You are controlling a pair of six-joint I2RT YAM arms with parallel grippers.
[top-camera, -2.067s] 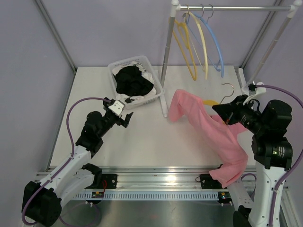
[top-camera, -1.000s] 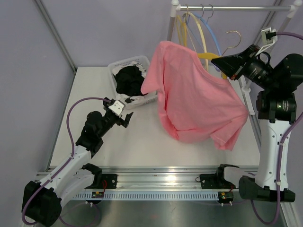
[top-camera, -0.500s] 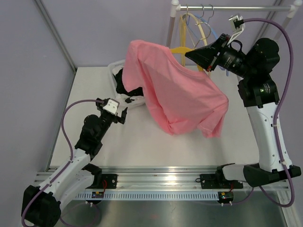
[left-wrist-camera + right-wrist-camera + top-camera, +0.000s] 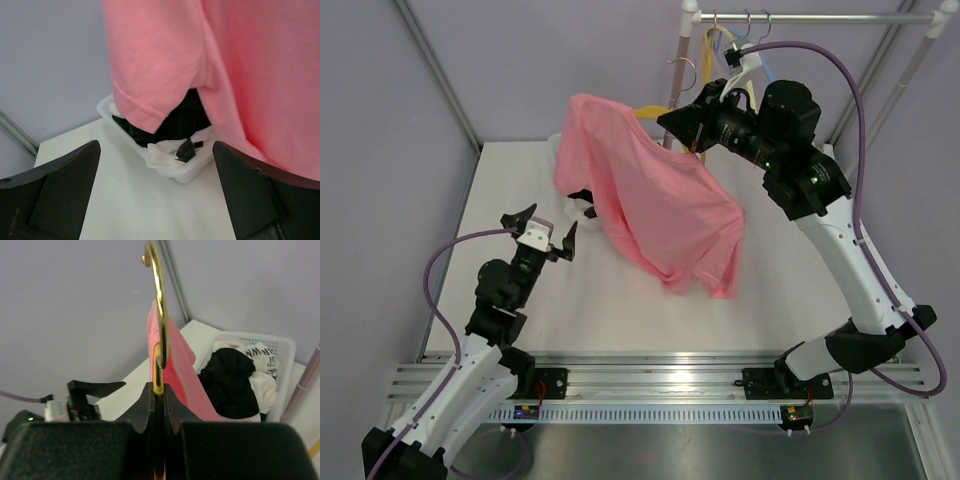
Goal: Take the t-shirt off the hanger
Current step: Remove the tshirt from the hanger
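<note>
And the right arm has swung left. Half a second ago the pink t-shirt (image 4: 650, 205) hung nearer the rail (image 4: 820, 17); now it dangles over the back left of the table (image 4: 620, 300), hiding most of the basket (image 4: 192, 173) from the top camera. Two seconds back the same shirt lay sprawled low on the right side. The left arm has come up too, its claw now tipped towards the cloth.

Any writing? There is dark print on a white garment (image 4: 262, 357) in the basket, too small to read.

The right gripper (image 4: 156, 390) is pinched tight on the yellow hanger (image 4: 159, 315) just below its metal hook, and the shirt is draped on it, clear of the table. The left gripper (image 4: 542, 222) is spread wide and holds nothing. A sleeve hangs in front of it without touching.
</note>
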